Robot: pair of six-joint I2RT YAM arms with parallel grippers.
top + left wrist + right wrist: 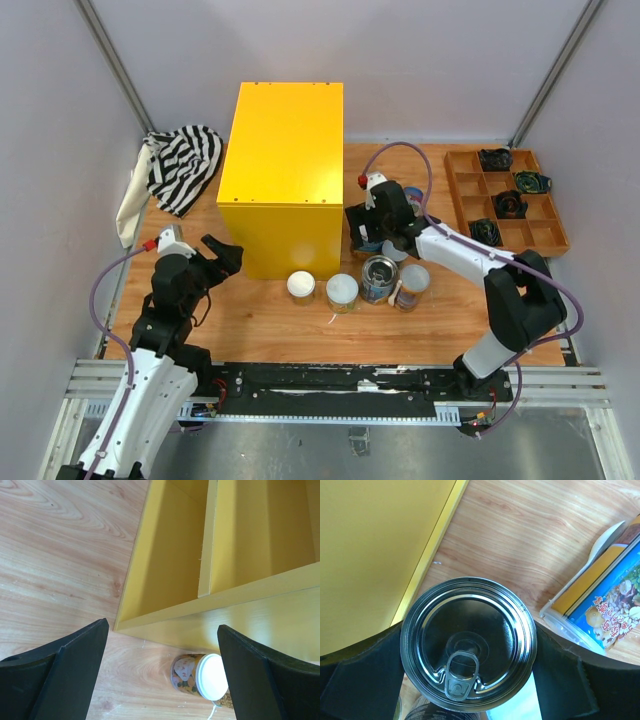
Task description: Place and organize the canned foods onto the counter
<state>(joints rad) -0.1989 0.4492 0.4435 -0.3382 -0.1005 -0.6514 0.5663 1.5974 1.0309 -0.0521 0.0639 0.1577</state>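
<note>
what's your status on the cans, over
Left fingers open, empty. Right fingers clamped on silver-top can, beside the counter. Counter top bare, other cans on the table. Blue-label can close alongside, watch it on the lift.

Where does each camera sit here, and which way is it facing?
Top external: above and behind the bases, looking down on the table; both arms show.
Left wrist: looks down past its open fingers at the yellow box and a white-lidded can.
Right wrist: looks straight down on a pull-tab can between its fingers.
Shared: the yellow box appears in all three.
</note>
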